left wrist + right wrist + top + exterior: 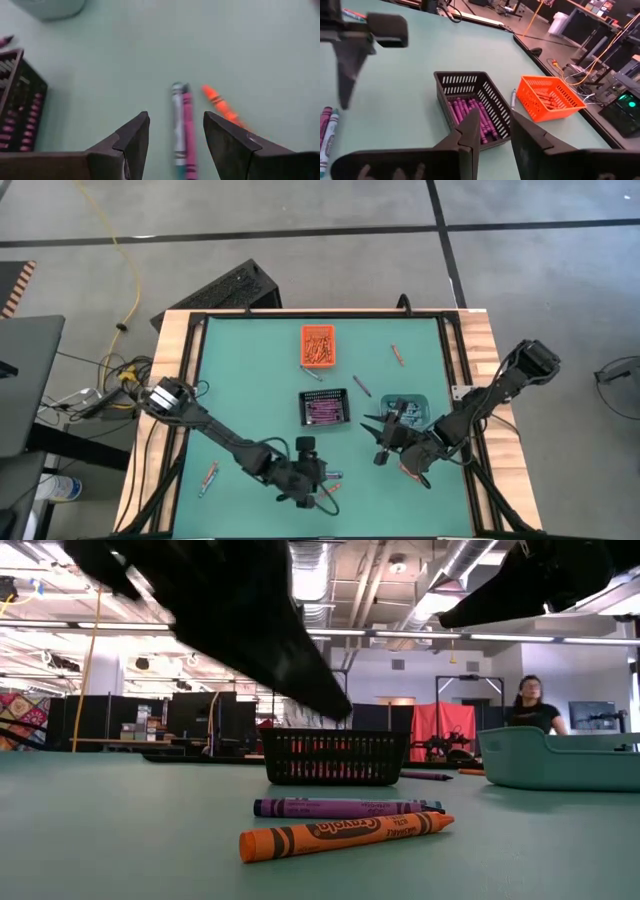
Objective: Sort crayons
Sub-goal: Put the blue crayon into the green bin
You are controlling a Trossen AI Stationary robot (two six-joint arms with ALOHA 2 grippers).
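Green surface [250,380] filled the wooden frame, both dark arms reaching in over its near half.

Left arm ran from the left edge toward the near middle. Left hand [175,137] hovered above the surface, fingers [132,140] part-way open, nothing between them. A teal crayon [177,120] and a purple crayon [188,125] lay side by side, touching, directly below the gap. An orange crayon [220,105] lay just beside them, angled away.

Right arm came in from the right edge. Right hand [492,137] hung near the teal bin [405,412], fingers part-way apart; nothing seen held between them.

Three bins, well apart from one another:
- teal bin on the right, holding blue-teal crayons;
- black mesh bin [324,408] at centre, purple crayons [470,112] lined up inside;
- orange bin [318,346] toward the far side, orange crayons [545,97] inside.

Loose crayons elsewhere: one near the far right corner [397,355], one between the orange and teal bins [361,386], a pair near the left edge [209,476]. One more lay just beside the orange bin [513,98].

A person [528,705] stood in the room behind.
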